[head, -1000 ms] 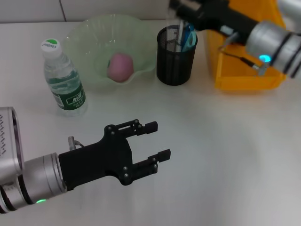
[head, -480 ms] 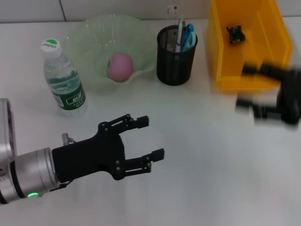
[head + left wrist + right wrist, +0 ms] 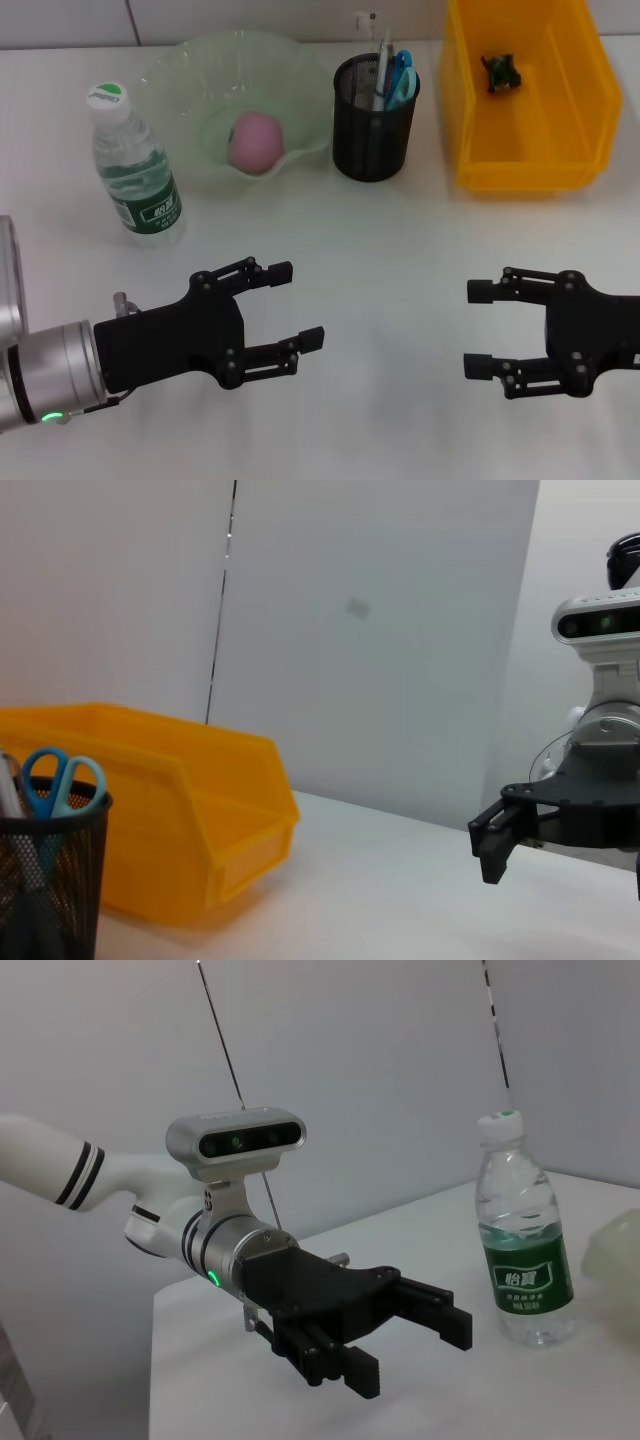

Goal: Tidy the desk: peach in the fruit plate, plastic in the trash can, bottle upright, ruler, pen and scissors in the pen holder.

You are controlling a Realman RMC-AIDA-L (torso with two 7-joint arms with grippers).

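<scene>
Left gripper [image 3: 290, 305]: fingers apart, empty, at 7 o'clock.
Right gripper [image 3: 478, 328]: apart, empty, at 4 o'clock, arm cut off.
Peach [image 3: 256, 141]: in plate [image 3: 175, 75], 11 o'clock.
Holder [image 3: 373, 125]: contents half hidden.
Bottle [image 3: 134, 170]: upright.

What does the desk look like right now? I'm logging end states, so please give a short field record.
peach: in the fruit plate
fruit plate: pale green, far left of centre
bottle: upright, cap on, beside the plate
pen holder: black mesh, holding scissors and pens
scissors: blue handles up, in the pen holder
trash can: yellow bin, small dark item inside
left tool: open, empty, over the near desk
right tool: open, empty, over the near desk
</scene>
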